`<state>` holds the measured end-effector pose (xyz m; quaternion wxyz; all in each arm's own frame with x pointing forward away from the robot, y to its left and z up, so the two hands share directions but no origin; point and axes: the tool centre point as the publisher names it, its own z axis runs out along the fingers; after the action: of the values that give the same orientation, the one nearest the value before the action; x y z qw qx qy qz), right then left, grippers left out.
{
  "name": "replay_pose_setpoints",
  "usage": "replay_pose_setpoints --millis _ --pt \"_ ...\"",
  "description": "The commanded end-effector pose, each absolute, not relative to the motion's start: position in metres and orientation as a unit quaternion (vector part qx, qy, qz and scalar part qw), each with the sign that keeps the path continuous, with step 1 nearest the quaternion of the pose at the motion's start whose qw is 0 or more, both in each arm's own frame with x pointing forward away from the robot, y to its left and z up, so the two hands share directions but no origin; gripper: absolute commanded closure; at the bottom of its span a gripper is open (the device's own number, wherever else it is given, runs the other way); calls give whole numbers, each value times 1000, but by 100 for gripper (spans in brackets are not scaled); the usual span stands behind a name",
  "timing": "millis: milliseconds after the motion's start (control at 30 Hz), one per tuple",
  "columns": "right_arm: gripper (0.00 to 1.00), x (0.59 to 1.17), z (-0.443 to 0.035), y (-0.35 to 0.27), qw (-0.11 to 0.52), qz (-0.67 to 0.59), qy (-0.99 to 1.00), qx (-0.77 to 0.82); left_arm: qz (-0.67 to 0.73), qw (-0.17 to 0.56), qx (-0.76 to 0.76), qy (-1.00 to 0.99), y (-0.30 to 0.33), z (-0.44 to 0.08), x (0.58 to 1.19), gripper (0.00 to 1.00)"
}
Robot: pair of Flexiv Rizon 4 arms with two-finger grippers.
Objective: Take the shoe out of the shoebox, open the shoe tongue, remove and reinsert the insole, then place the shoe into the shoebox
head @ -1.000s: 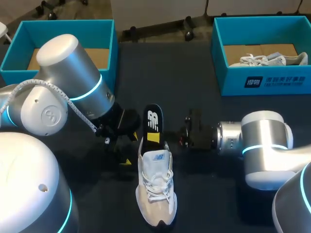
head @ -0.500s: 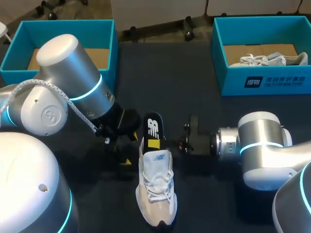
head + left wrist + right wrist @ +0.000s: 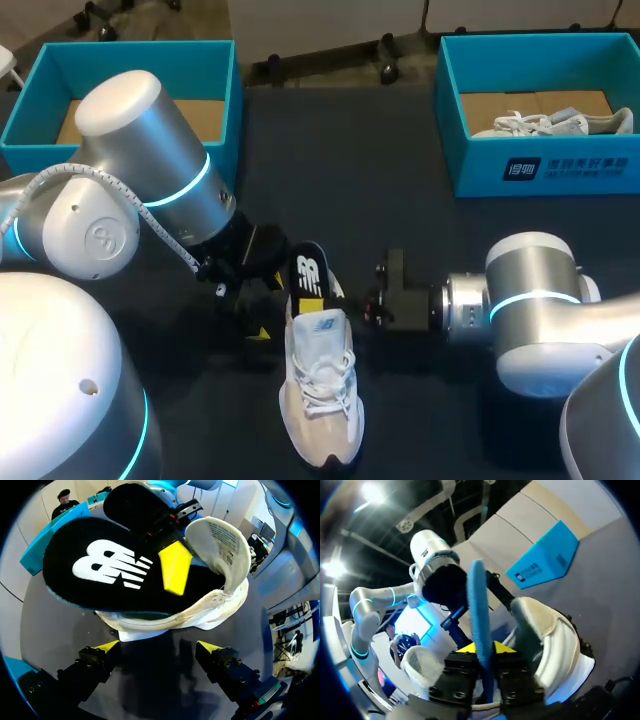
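The insole step is in hand: the shoe lies on the counter at 6 o'clock, and the black insole rears half out of its heel, its edge pinched by the right arm's jaws, closed on it, while the left arm's jaws stand wide open and empty just left of the heel. The next move, I judge, calls for sliding the insole lengthwise without dragging the shoe. The shoebox at 1 o'clock holds another pale shoe; the second shoebox at 11 o'clock shows only brown lining.
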<state>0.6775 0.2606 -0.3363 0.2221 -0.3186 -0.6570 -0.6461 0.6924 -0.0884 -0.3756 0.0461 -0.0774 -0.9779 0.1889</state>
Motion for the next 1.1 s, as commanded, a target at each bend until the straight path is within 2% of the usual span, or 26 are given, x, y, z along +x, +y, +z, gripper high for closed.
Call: replay_pose_setpoints --millis 33,200,300,433,467,533,567,1100 --pt "61 680 -327 260 213 -649 -658 -317 189 47 -78 -978 -88 -376 693 0" --pt "56 688 -316 259 202 -656 -659 -308 189 47 -78 -978 -88 -376 693 0" --pt "62 694 -313 259 197 -661 -657 -304 189 47 -78 -978 -88 -376 693 0" --pt "73 700 -313 259 196 -667 -651 -304 189 47 -78 -978 -88 -376 693 0" --pt "78 701 -315 260 197 -668 -649 -304 189 47 -78 -978 -88 -376 693 0" --pt "97 703 -317 261 201 -667 -647 -308 189 47 -78 -978 -88 -376 693 0" --pt "100 704 -319 261 204 -666 -646 -313 189 47 -78 -978 -88 -376 693 0" --pt "100 676 -348 256 232 -642 -632 -367 189 47 -78 -978 -88 -376 693 0"
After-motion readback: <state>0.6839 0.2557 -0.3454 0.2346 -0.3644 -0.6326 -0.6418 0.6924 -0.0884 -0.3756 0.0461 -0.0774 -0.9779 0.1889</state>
